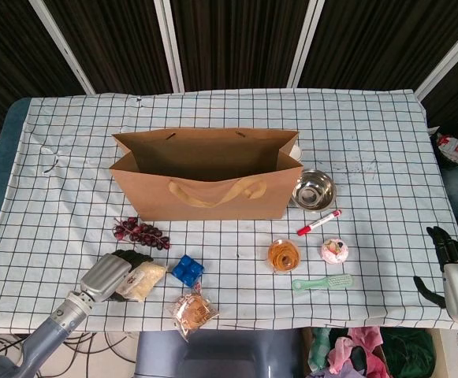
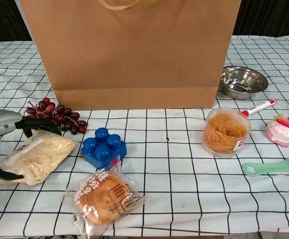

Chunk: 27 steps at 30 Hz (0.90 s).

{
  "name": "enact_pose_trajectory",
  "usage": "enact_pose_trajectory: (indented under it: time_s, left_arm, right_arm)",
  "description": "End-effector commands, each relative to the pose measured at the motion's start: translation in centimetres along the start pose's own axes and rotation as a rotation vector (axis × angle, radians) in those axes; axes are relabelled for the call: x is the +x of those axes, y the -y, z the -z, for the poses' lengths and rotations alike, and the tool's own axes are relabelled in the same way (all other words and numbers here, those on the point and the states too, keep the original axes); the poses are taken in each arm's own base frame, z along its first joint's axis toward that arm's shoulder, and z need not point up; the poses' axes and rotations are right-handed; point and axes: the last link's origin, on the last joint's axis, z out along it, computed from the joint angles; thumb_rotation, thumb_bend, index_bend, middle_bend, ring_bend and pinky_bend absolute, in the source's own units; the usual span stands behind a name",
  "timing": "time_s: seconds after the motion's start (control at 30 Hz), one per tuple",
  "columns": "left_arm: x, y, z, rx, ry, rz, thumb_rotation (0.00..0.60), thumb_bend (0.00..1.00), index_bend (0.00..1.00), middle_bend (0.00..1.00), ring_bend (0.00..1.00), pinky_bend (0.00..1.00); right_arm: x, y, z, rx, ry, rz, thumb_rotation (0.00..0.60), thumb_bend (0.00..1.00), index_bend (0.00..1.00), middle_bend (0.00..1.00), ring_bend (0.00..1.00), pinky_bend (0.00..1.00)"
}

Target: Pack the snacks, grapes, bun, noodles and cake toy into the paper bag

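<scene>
Snack packet [image 2: 37, 157] lying near-left on the checked cloth [image 1: 236, 299], long axis slanting toward the paper bag [image 1: 206, 177], sitting between the left hand [image 1: 117, 273] fingers closing around it; right hand [image 1: 449, 264] hanging far off, loosely spread, holding nothing.

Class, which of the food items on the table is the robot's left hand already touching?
The pale snack packet: the left hand curls around it, while grapes and bun lie untouched.

The bun [image 2: 103, 201] wrapper, at about seven o'clock on the desk [image 2: 184, 174], carries large white Chinese characters and smaller print, too blurred to read. Nothing else bears readable text.
</scene>
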Motion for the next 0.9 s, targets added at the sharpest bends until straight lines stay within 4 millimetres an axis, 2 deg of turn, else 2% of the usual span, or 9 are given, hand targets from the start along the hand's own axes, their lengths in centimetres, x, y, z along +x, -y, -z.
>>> enact_pose_trajectory:
  time_s: [0.03,0.5,0.9]
  left_arm:
    - [-0.01,0.06,0.0,0.001,0.003,0.0,0.6,0.3,0.21,0.29,0.24,0.31]
    - [-0.17,0.43,-0.09,0.011,-0.003,0.004,0.6,0.3,0.22,0.3,0.24,0.31]
    - [-0.36,0.31,0.12,-0.001,-0.005,0.001,0.6,0.34,0.26,0.39,0.32,0.38]
  right_arm:
    - [-0.03,0.01,-0.01,0.0,0.001,0.001,0.6,0.19,0.08,0.09,0.19,0.25]
    - [-0.16,-0.02,-0.07,-0.001,0.007,0.006,0.6,0.19,0.08,0.09,0.19,0.25]
    - [0.21,-0.14,0.12,-0.002,-0.006,-0.001,0.6,0.19,0.08,0.09,0.19,0.25]
